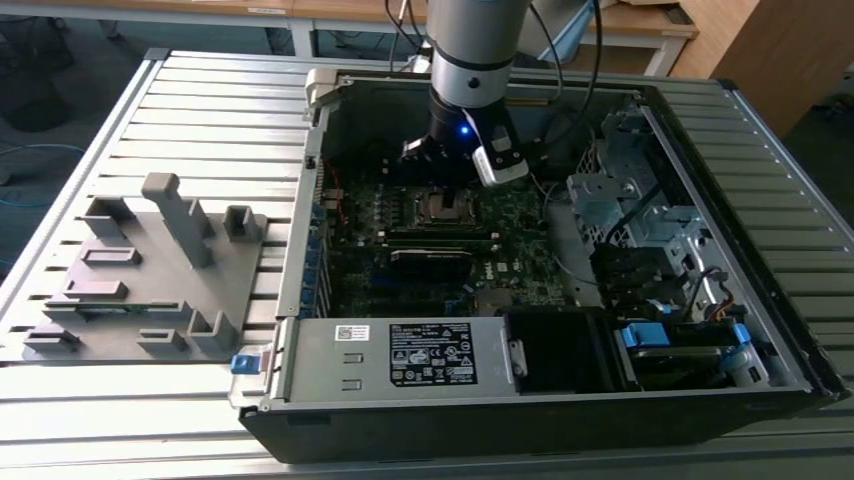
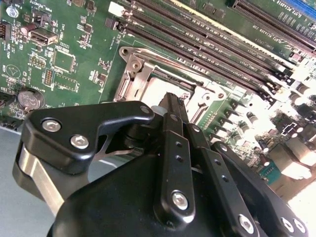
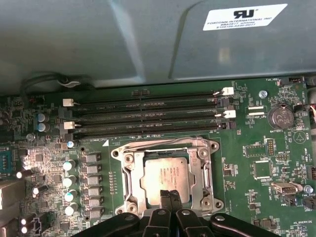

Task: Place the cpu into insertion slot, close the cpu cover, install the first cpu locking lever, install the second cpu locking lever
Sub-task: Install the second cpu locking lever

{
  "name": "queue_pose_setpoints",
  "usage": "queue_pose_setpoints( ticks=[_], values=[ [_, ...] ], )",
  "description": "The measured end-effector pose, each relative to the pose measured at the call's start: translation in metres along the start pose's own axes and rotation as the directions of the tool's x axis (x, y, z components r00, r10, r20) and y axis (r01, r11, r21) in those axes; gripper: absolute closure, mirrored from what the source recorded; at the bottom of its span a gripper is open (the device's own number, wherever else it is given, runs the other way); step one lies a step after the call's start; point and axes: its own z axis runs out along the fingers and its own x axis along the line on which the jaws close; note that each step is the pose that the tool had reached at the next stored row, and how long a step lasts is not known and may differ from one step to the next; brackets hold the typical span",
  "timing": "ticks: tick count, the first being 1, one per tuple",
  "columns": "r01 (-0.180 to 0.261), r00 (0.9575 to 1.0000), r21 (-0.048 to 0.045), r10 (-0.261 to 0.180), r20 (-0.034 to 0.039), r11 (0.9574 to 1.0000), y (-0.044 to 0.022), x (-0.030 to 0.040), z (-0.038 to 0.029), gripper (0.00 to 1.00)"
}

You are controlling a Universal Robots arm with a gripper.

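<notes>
Hand (image 3: 170,195) fingers together over cpu (image 3: 167,174); cpu cover (image 3: 129,174) down.

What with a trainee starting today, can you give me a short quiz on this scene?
1. True or false: the cpu lies in the insertion slot.
2. The claw is nearest to: A) the cpu cover; B) a coin battery; C) a memory slot.
3. In the exterior view, on which side of the computer case is the grey fixture plate?
Key: 1 true; 2 A; 3 the exterior view's left.
</notes>
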Motion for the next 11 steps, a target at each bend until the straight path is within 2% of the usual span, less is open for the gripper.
queue_pose_setpoints(
  ticks=[11],
  values=[
    [0.0,1.0,-0.0006,0.0,-0.0006,1.0,0.0002,0.0,-0.0004,0.9]
  ],
)
